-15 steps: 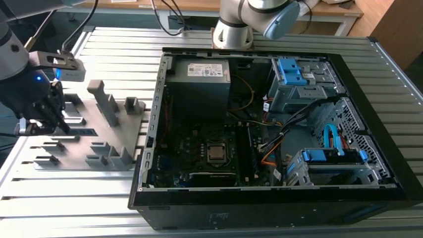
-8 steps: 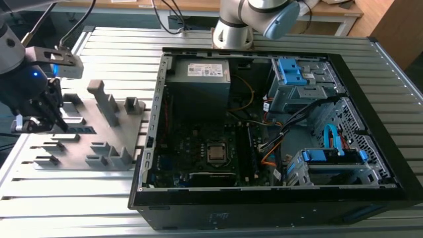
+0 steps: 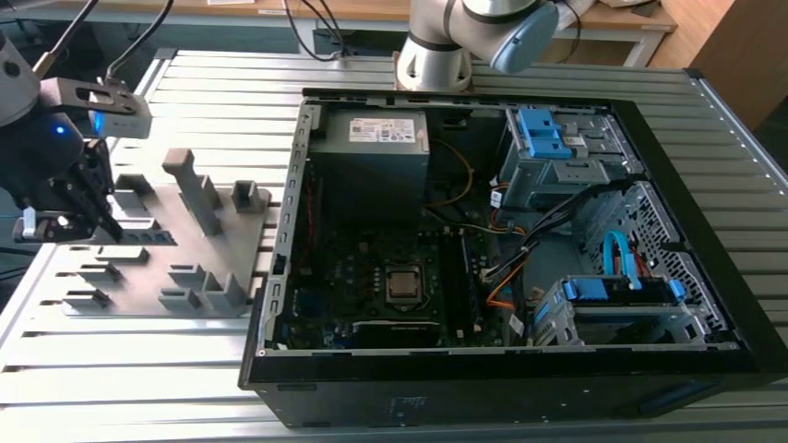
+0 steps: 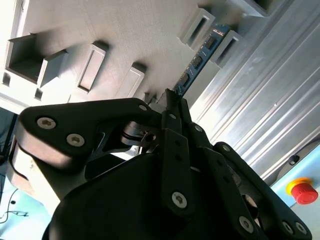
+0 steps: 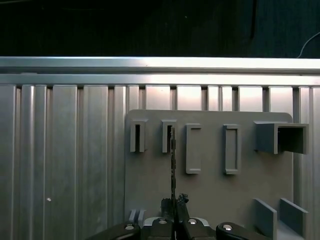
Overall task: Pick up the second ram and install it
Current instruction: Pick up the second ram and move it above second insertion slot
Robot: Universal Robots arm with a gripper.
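The second ram (image 4: 201,59) is a thin blue-green stick with black chips. It is held above the grey holder plate (image 3: 148,277), between two small holder blocks (image 4: 196,26). In the first wrist view the ram (image 5: 173,157) shows edge-on, running from my fingertips to a slotted block (image 5: 168,136). My gripper (image 4: 172,98) is shut on the near end of the stick. In the exterior view the gripper (image 3: 84,224) hangs over the plate's left edge, far from the open computer case (image 3: 279,277), and the ram (image 3: 148,238) shows as a dark strip beside it.
Several upright grey blocks (image 3: 197,189) stand on the holder plate. The case holds the motherboard (image 3: 382,272), a power-supply box (image 3: 369,148), blue drive cages (image 3: 548,138) and cables. The arm's base (image 3: 431,60) sits behind the case. A red stop button (image 4: 303,192) lies off the ribbed table.
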